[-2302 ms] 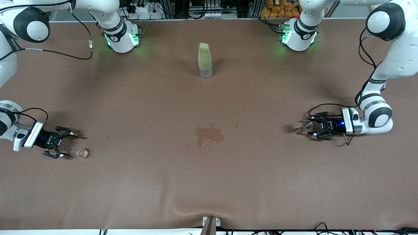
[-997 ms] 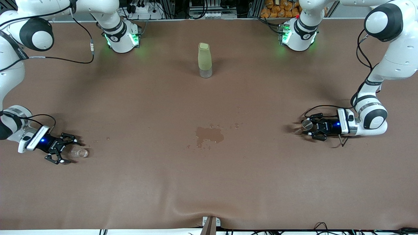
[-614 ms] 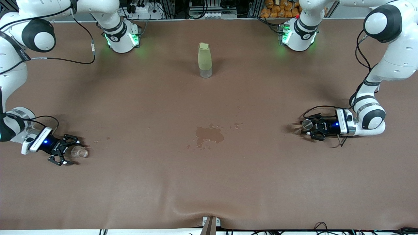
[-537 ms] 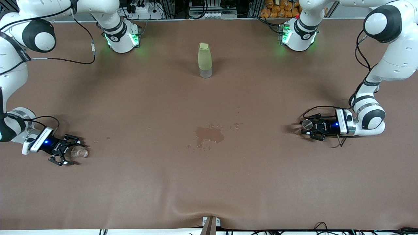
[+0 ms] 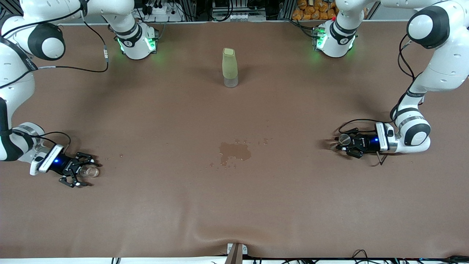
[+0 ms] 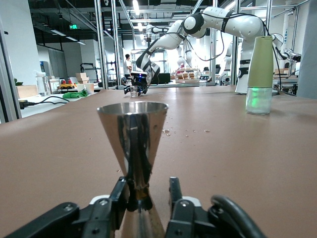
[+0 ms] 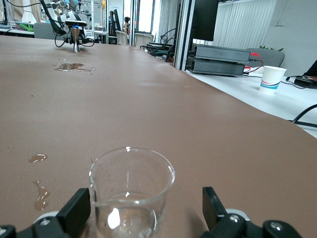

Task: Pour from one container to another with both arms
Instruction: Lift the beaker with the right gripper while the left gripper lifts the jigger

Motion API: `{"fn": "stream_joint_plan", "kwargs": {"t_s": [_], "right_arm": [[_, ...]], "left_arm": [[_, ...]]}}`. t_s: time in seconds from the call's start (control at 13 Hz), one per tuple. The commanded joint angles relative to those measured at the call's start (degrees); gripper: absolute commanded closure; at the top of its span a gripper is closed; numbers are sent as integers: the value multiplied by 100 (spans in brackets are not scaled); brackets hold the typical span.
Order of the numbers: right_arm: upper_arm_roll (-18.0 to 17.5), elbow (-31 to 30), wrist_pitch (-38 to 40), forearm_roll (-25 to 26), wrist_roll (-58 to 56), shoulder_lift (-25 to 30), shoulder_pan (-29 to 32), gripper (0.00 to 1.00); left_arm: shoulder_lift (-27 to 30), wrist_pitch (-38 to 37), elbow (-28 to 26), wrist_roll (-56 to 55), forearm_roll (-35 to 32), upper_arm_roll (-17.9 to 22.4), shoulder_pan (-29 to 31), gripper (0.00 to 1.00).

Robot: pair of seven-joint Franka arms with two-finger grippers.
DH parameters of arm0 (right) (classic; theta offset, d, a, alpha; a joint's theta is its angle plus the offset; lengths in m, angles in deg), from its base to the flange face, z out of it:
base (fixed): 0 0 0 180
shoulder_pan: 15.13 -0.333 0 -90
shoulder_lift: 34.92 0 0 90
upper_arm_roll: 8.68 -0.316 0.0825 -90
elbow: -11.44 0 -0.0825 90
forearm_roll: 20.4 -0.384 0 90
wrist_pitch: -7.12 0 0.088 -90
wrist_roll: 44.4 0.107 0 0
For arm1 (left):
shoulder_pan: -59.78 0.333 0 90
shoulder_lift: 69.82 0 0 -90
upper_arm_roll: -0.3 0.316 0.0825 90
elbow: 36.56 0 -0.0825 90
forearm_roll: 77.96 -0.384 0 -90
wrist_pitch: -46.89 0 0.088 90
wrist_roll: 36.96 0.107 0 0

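A brown mat covers the tabletop edge to edge, with a wet stain near its middle. Along the top edge stand racks with cables and orange packets. The left wrist view shows a hall with metal frames and ceiling strip lights. The right wrist view shows window blinds, a white desk, black boxes and a paper cup.

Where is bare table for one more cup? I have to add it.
Bare: the wide strip along the table edge nearest the front camera, and between bottle and spill. Crowded: around the glass cup and the jigger, each with a gripper.
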Motion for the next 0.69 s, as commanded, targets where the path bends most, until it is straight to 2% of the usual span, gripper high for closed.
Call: {"fn": "stream_joint_plan", "kwargs": {"t_s": [0.0, 0.23, 0.61], "right_arm": [[-3, 155, -5, -197, -34, -177, -74, 0], [-3, 146, 3, -241, -34, -194, -109, 0], [-3, 120, 117, -276, -43, -203, -100, 0]], "left_arm": [[-69, -66, 145, 119, 128, 10, -15, 65], [-61, -66, 145, 119, 128, 10, -6, 72], [-69, -66, 154, 93, 137, 10, -15, 72]]}}
